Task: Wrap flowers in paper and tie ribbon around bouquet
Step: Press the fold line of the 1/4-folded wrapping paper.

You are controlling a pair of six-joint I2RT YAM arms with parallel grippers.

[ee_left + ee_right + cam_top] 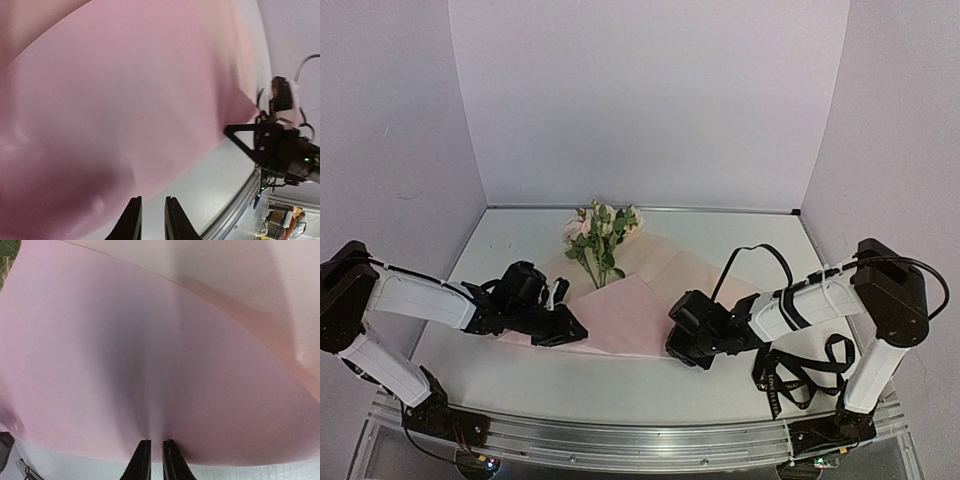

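The flowers (pixel 601 232) lie at the back of the table, their stems running under a folded pink flap of the paper (pixel 630 312). My right gripper (pixel 682 350) is at the flap's near right edge. In the right wrist view it (pixel 157 442) is narrowly open at the edge of the paper (pixel 150 350), which puckers into a crease at the tips. My left gripper (pixel 570 332) is at the flap's left corner. In the left wrist view it (pixel 153 200) stands narrowly open, bare table showing between the fingers (pixel 131 220), with the paper (pixel 115 100) edge at the left fingertip. The ribbon (pixel 800 375) lies looped at the right.
A metal rail (pixel 640 440) runs along the table's near edge. White walls (pixel 650 100) close in the back and both sides. The right arm (pixel 282 150) shows in the left wrist view, beyond the paper's far corner.
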